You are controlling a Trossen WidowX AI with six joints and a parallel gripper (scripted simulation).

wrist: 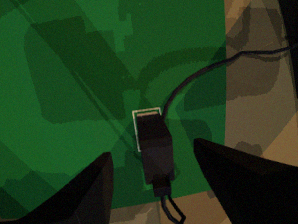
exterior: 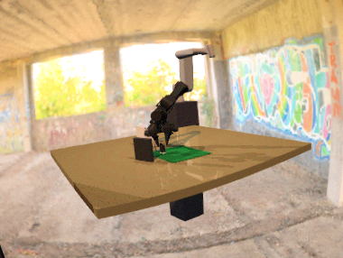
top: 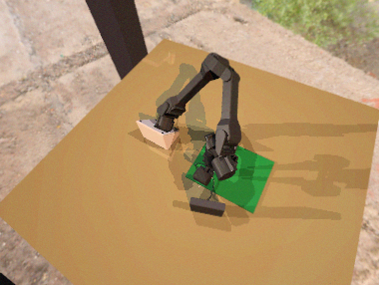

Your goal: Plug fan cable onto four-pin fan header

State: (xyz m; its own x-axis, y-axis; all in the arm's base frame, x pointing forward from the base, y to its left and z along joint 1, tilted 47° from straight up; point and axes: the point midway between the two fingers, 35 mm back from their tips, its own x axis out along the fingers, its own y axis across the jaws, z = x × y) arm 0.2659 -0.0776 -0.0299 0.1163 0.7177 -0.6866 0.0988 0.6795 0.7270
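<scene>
In the wrist view the small dark rectangular plug (wrist: 154, 152) sits just below centre on the flat green board (wrist: 80, 63), its upper end meeting the pale-outlined square fan header (wrist: 147, 117). The tool (wrist: 154, 192) has its two dark fingers spread apart, one in the lower left corner and the other in the lower right, with the plug lying between them and green board showing on both sides of it. Neither finger touches the plug; the tool grips nothing. A thin dark cable (wrist: 200, 72) curves from the header area up to the upper right of the frame and off the board onto the tan wooden tabletop (wrist: 256, 63).

In the top view the black jointed arm (top: 226, 100) bends down over the left part of the green board (top: 249, 184), near the frame's centre. The dark box-shaped fan (top: 207, 206) stands on the tabletop (top: 100, 199) just below the board's lower left edge.
</scene>
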